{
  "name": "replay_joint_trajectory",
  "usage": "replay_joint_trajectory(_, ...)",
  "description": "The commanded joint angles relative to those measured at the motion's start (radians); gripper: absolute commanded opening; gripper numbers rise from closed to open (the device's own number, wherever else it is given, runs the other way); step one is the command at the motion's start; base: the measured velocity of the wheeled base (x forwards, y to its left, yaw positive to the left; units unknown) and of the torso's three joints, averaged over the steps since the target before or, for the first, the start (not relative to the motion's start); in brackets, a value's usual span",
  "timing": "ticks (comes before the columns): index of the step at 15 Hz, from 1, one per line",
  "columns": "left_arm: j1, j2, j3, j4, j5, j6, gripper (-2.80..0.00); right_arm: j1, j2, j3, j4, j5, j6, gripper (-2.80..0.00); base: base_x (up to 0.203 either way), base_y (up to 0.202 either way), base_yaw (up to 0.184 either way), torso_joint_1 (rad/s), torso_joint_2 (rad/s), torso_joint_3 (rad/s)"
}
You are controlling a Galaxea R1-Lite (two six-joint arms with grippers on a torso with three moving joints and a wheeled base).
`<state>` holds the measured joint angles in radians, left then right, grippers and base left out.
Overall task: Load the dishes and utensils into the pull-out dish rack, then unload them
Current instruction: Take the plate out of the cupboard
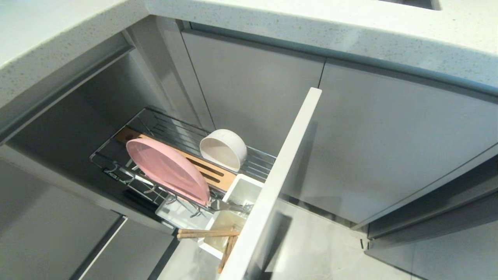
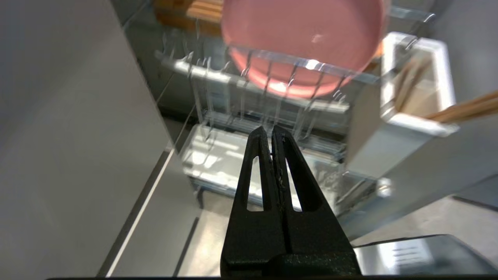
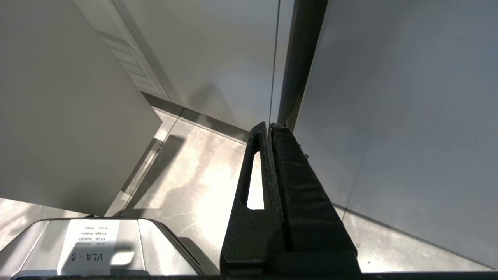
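Observation:
The pull-out dish rack (image 1: 116, 165) is drawn out, its pale front panel (image 1: 278, 175) facing me edge-on. The pink plate (image 1: 167, 169) stands on edge in the wire basket against the wooden strip (image 1: 212, 171). Behind the plate the white bowl (image 1: 223, 149) lies on its side. The chopsticks (image 1: 208, 233) stick out of the white caddy (image 1: 239, 194), and the grey spoon (image 1: 229, 206) lies across the caddy's top. My left gripper (image 2: 270, 132) is shut and empty, low in front of the rack, below the plate (image 2: 303, 39). My right gripper (image 3: 268, 126) is shut and empty, near the floor by the cabinet doors.
A speckled countertop (image 1: 350, 27) runs above flat grey cabinet doors (image 1: 389, 147). The open cabinet bay (image 1: 78, 116) lies behind the rack. A white drip tray (image 2: 218, 155) sits under the basket. Pale tiled floor (image 3: 186, 175) lies below, with part of my base (image 3: 97, 245) at the edge.

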<state>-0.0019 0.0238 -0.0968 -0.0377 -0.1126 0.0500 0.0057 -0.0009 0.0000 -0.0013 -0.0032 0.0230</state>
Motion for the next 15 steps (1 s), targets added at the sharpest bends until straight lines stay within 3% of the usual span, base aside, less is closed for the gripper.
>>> replay_joint_trajectory(1,0.002,-0.019,0.130,-0.048,0.041,0.008,-2.80,0.000,0.001,0.002,0.000,0.000,0.000,-2.80,0.000,0.000,0.000,0.000,0.00,0.000)
replay_joint_trajectory(2,0.002,-0.022,0.117,-0.001,0.073,0.010,-2.80,0.000,0.001,0.002,0.000,0.000,0.000,-2.80,0.000,0.000,0.000,0.000,0.00,0.000)
replay_joint_trajectory(7,0.003,-0.024,0.118,-0.012,0.088,-0.060,-2.80,0.000,0.001,0.002,0.000,0.000,0.000,-2.80,0.000,0.000,0.000,0.000,0.00,0.000)
replay_joint_trajectory(15,0.003,-0.024,0.118,-0.012,0.110,-0.065,-2.80,0.000,0.001,0.002,0.000,0.000,0.000,-2.80,0.000,0.000,0.000,0.000,0.00,0.000)
